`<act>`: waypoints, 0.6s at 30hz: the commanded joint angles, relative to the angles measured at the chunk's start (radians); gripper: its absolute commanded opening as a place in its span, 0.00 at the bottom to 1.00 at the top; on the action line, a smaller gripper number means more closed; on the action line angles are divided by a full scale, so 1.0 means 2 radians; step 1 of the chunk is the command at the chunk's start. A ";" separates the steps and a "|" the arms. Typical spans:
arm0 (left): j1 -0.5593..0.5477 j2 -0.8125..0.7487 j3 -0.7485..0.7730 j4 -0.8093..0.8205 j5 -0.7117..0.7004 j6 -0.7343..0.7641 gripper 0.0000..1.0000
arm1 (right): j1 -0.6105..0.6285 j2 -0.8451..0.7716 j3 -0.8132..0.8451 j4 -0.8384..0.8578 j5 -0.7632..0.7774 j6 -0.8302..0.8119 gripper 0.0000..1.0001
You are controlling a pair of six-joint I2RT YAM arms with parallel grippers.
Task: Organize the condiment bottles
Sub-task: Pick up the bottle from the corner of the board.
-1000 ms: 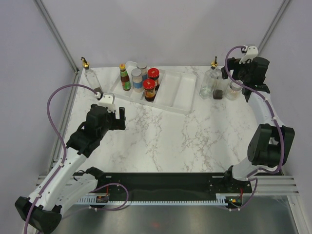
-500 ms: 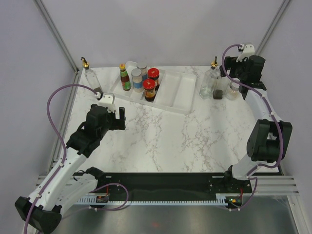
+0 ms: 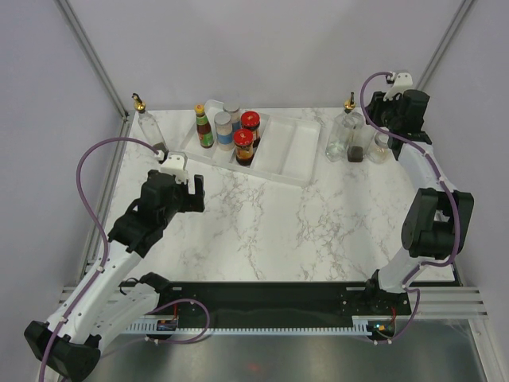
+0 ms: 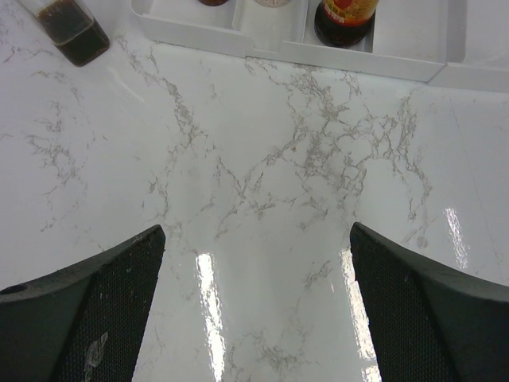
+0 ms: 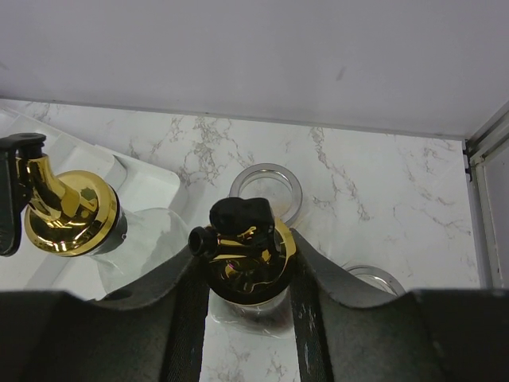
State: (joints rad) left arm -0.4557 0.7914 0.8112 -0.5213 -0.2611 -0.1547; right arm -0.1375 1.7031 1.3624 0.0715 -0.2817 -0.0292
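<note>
My right gripper (image 5: 248, 274) is shut on the gold, black-tipped spout of a clear glass cruet (image 5: 246, 255) with dark liquid at its base (image 3: 355, 153), at the table's back right. A second gold-spouted cruet (image 5: 67, 211) stands just left of it. Two open clear jars (image 5: 266, 187) stand behind and to its right. An orange-capped sauce bottle (image 3: 204, 127), silver-lidded spice jars (image 3: 223, 130) and two red-lidded jars (image 3: 244, 146) sit in the white tray (image 3: 290, 151). My left gripper (image 4: 254, 318) hangs open over bare marble, nothing between its fingers.
Another gold-spouted cruet (image 3: 149, 127) with dark liquid leans at the back left by the metal frame post; its base (image 4: 67, 28) shows in the left wrist view. The tray's right compartments hold nothing. Walls close in the back and both sides.
The right gripper has moved a little left and back over the cruet and closed on its gold spout. The left arm has not moved.
</note>
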 commanded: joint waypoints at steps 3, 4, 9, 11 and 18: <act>0.001 -0.005 -0.006 0.019 -0.014 0.014 1.00 | 0.001 -0.002 0.021 0.017 -0.010 0.000 0.02; 0.001 -0.004 -0.006 0.019 -0.014 0.014 1.00 | 0.001 -0.009 0.018 0.018 -0.009 -0.001 0.00; 0.001 -0.006 -0.006 0.020 -0.017 0.013 1.00 | 0.000 -0.055 -0.011 0.019 -0.019 -0.028 0.00; 0.001 -0.009 -0.006 0.021 -0.026 0.010 1.00 | 0.000 -0.088 -0.025 0.019 -0.023 -0.034 0.00; 0.001 -0.023 -0.009 0.022 -0.041 0.007 1.00 | 0.000 -0.163 -0.052 -0.018 -0.036 -0.046 0.00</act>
State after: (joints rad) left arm -0.4557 0.7624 0.7998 -0.5209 -0.3038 -0.1547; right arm -0.1375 1.4734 1.2507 -0.0246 -0.3172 -0.0967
